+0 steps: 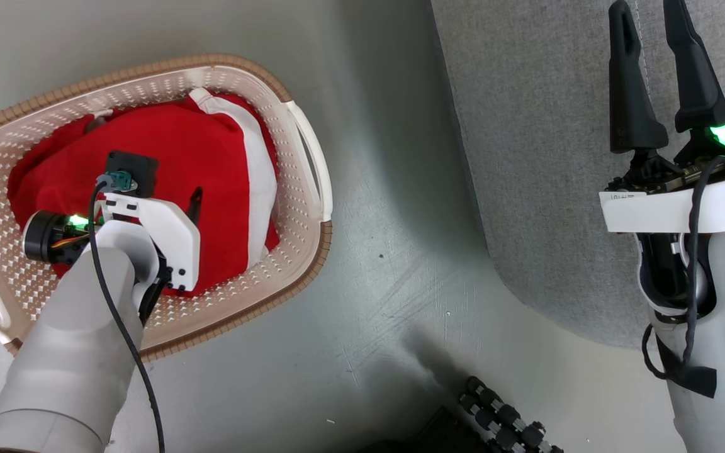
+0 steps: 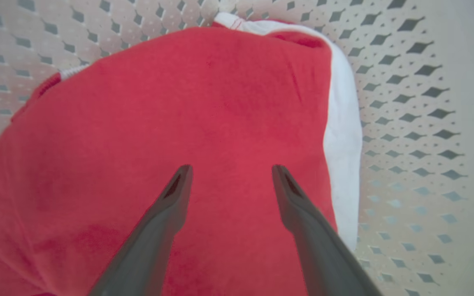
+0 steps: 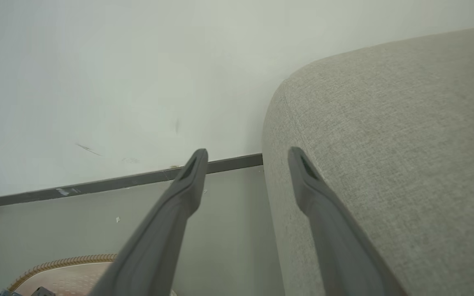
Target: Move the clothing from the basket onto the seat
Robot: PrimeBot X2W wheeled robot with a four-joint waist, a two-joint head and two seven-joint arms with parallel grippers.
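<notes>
Head view: bright red soft clothing with white trim [image 1: 199, 145] lies inside oval cream perforated plastic basket [image 1: 293, 214]. Right gripper [image 1: 649, 25] over large grey woven-fabric seat [image 1: 545, 126], fingers apart.
Left wrist view: left gripper [image 2: 231, 172] spread wide, tips close over the red fabric.
Right wrist view: fingers apart at seat edge.

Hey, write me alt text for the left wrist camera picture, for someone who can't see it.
The left gripper, its two dark fingers spread apart and holding nothing, points at red, white-trimmed clothing heaped inside the cream perforated basket. Whether the fingertips touch the fabric cannot be told.
</notes>
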